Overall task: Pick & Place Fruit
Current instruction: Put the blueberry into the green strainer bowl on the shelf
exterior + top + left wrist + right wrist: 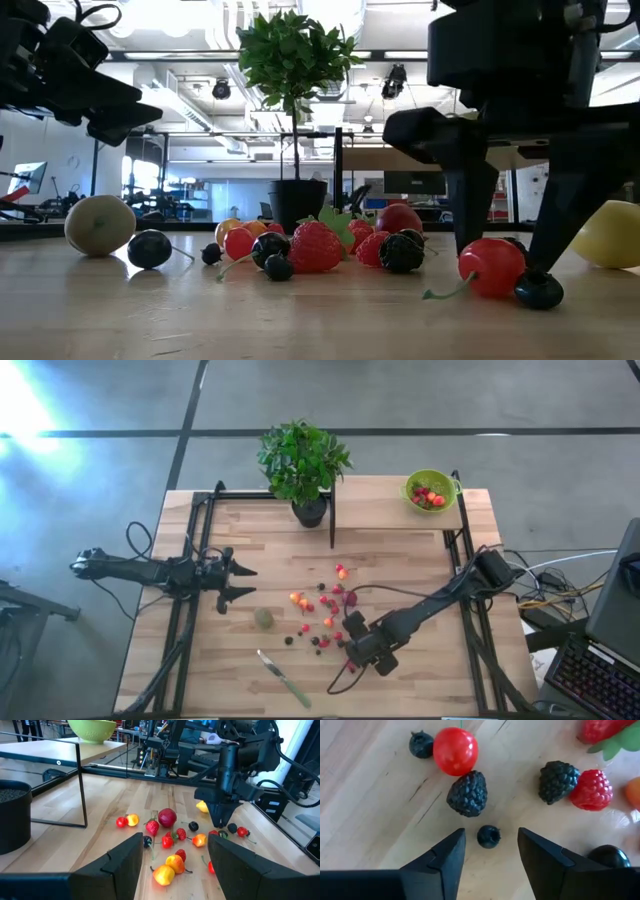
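Small toy fruits [322,615] lie scattered on the wooden table: red and orange berries, dark berries, a lemon [201,806] and a dull-green ball [263,618]. My right gripper [490,845] points steeply down over the near right part of the scatter. It is open, with its fingertips on either side of a tiny dark berry [488,836] and apart from it. A blackberry [467,793] and a red cherry [455,751] lie just beyond. In the low view a red cherry [490,265] sits in front of the two fingers. My left gripper [243,582] waits open and level at the table's left.
A lime-green bowl [430,490] with a few fruits stands on a raised shelf at the far right. A potted plant [303,465] stands at the far middle, and a green-handled knife [283,678] lies near the front edge. Bare wood lies left of the knife.
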Robot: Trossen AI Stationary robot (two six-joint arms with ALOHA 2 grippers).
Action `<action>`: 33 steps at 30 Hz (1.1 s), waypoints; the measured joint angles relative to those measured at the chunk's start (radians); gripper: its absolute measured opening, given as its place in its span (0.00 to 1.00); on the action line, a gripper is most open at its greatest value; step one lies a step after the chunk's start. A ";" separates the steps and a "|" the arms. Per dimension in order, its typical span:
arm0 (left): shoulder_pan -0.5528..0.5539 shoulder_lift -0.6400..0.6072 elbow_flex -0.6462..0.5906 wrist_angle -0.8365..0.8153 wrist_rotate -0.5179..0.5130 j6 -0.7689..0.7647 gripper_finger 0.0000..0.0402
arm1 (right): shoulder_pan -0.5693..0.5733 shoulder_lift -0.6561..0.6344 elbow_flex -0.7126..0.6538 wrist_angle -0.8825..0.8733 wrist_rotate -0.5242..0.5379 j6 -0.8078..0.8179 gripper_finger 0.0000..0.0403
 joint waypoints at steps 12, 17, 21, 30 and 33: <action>0.000 0.000 0.000 0.000 0.000 0.000 0.57 | 0.000 -0.001 0.009 -0.003 -0.019 0.027 0.30; 0.000 0.000 0.000 0.000 0.000 0.000 0.57 | 0.000 -0.001 0.009 0.002 -0.024 0.030 0.23; 0.000 0.000 0.000 0.000 0.000 0.000 0.57 | 0.000 -0.001 0.010 0.004 -0.026 0.030 0.17; 0.000 0.000 0.000 0.000 0.000 0.000 0.57 | 0.000 -0.001 0.012 0.006 -0.026 0.030 0.11; 0.000 0.000 0.000 0.000 0.000 0.000 0.57 | 0.000 -0.001 0.012 0.005 -0.026 0.030 0.13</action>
